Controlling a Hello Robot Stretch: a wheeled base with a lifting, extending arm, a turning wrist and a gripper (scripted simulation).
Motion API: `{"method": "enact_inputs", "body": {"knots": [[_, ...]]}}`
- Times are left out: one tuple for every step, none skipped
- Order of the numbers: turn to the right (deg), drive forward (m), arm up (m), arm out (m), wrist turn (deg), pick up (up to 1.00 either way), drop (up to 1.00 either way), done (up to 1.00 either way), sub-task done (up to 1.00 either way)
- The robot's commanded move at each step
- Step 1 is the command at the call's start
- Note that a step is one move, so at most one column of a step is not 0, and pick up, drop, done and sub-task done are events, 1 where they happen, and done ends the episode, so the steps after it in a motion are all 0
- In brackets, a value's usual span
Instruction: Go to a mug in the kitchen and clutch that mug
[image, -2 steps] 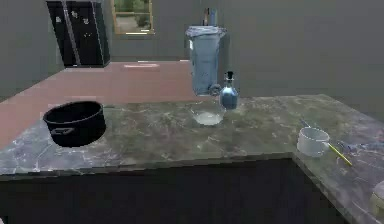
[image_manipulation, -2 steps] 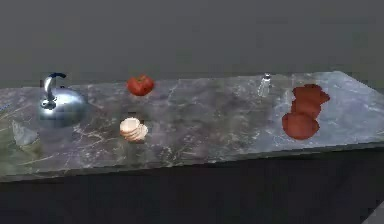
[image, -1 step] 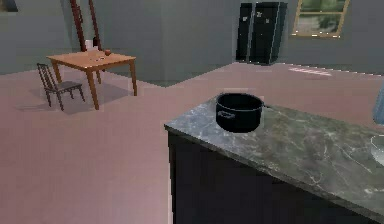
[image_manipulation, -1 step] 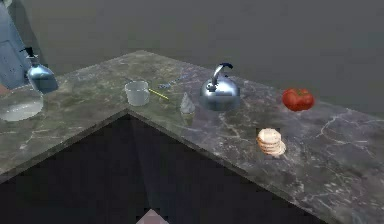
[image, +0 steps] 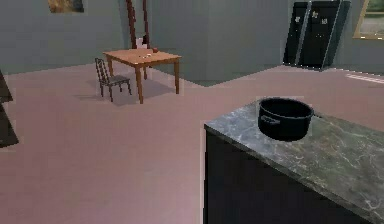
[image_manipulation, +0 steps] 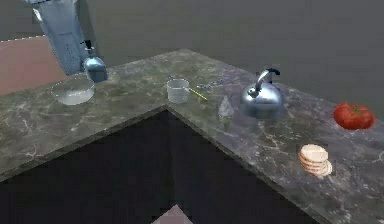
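A small pale grey mug (image_manipulation: 178, 90) stands on the dark marbled counter (image_manipulation: 120, 115) near its inner corner in the arm side view. Just to its right lies a thin utensil (image_manipulation: 205, 93), and beyond that stands a small clear shaker (image_manipulation: 226, 108). A glass bowl (image_manipulation: 74, 92) sits on the counter to the mug's left.
A steel kettle (image_manipulation: 262, 97), a tomato (image_manipulation: 352, 115) and sliced bread (image_manipulation: 315, 160) line the counter's right arm. My blue-grey robot arm reaches down at the back left. In the forward view, a dark pot (image: 285, 117) sits on a counter (image: 330, 165). Beyond open floor are a wooden table (image: 145, 60), a chair (image: 110, 78) and a dark fridge (image: 315, 32).
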Motion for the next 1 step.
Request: {"method": "enact_inputs", "body": {"knots": [[0.0, 0.00, 0.50, 0.00, 0.0, 0.00, 0.00, 0.00, 0.00]]}}
